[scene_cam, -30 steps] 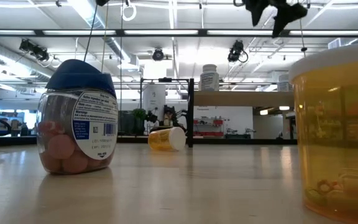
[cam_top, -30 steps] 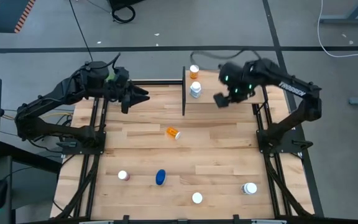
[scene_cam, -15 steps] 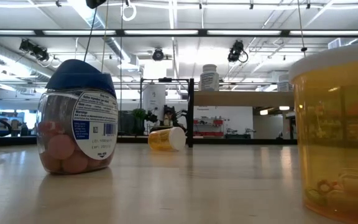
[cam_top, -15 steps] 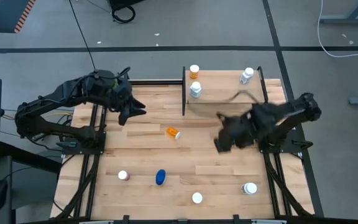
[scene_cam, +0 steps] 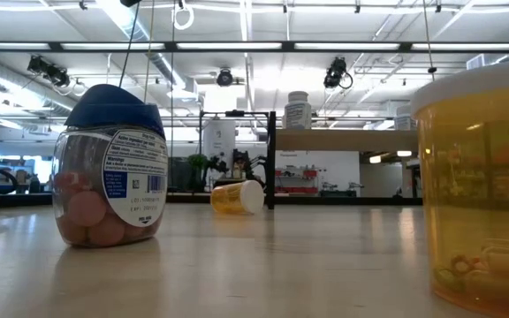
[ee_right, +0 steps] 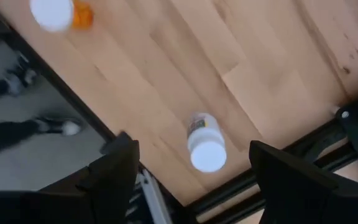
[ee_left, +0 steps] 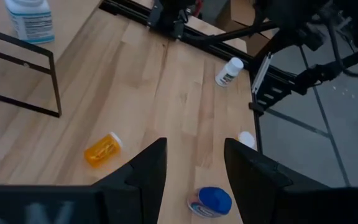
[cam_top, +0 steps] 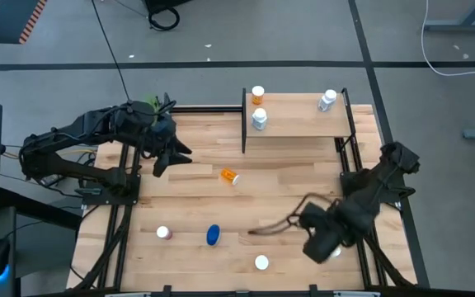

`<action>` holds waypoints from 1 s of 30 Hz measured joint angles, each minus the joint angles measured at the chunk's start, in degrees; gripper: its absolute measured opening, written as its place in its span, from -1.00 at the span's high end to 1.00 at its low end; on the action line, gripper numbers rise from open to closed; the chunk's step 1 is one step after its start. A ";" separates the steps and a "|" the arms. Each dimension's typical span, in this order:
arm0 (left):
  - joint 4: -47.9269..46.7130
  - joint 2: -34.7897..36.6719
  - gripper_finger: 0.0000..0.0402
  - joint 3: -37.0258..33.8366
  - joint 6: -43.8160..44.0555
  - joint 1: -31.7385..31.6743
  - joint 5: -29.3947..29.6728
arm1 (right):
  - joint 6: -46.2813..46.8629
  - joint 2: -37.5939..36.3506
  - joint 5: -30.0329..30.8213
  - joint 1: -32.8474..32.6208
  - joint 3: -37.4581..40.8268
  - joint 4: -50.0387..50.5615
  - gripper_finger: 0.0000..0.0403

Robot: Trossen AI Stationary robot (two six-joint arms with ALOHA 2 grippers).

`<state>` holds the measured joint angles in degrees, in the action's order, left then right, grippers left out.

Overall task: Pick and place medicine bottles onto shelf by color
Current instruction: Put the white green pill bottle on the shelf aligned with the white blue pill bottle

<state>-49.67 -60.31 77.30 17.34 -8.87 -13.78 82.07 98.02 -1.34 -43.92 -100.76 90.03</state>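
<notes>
Three bottles (cam_top: 259, 119) upright on shelf (cam_top: 295, 125); orange one (cam_top: 231, 176) toppled mid-table.

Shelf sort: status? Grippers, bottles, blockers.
Right gripper open above the white bottle at the table's near right corner. Left gripper open, empty, raised to the left of the orange bottle lying mid-table. Shelf holds three bottles. Nothing blocking.

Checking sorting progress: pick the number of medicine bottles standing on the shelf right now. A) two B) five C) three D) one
C: the high view shows three bottles on the shelf: an orange bottle and a white bottle at one end, and another white bottle near the other end.
</notes>
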 joint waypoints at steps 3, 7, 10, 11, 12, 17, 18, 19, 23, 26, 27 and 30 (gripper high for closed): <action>0.02 0.00 0.17 0.00 0.00 0.16 0.00 | -0.59 2.26 -0.05 -3.79 0.01 -0.01 -0.55; 0.04 0.00 0.17 -0.02 1.02 0.17 0.00 | -0.66 4.74 -0.24 -8.73 0.01 -0.03 -0.55; 0.07 0.00 0.17 -0.02 1.45 0.16 0.02 | 0.73 5.79 0.13 -12.13 0.03 -0.03 -0.55; 0.07 0.00 0.17 -0.02 1.63 0.16 0.00 | 1.60 6.06 0.61 -13.12 0.03 -0.01 -0.55; 0.09 0.00 0.17 -0.02 2.31 0.18 0.00 | 2.46 6.29 1.35 -14.03 0.03 -0.02 -0.55; 0.13 -0.02 0.17 -0.02 7.76 0.18 0.01 | 5.41 5.41 5.16 -16.79 2.23 0.06 -0.50; 0.14 -0.02 0.17 -0.02 8.46 0.19 0.04 | 5.30 4.86 5.63 -16.96 3.20 -0.17 -0.48; 0.20 -0.02 0.17 -0.02 9.23 0.31 0.02 | 4.61 4.15 6.18 -17.15 4.21 -0.43 -0.46; 0.20 -0.02 0.17 -0.02 10.72 1.54 0.02 | -0.97 0.27 6.77 -17.36 10.71 -6.75 -0.39; 0.17 -0.02 0.17 -0.02 11.94 3.05 0.02 | -4.43 -3.48 4.87 -17.20 17.93 -14.06 -0.37; 0.16 -0.02 0.17 -0.04 12.10 3.45 0.00 | -5.04 -4.78 3.70 -16.94 20.52 -16.43 -0.37; 0.11 -0.02 0.17 -0.04 13.07 4.50 0.02 | -5.66 -7.53 2.58 -16.58 26.47 -19.07 -0.37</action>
<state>-49.56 -60.34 77.25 30.41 -4.37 -13.76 76.41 90.49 1.24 -60.50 -74.29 70.95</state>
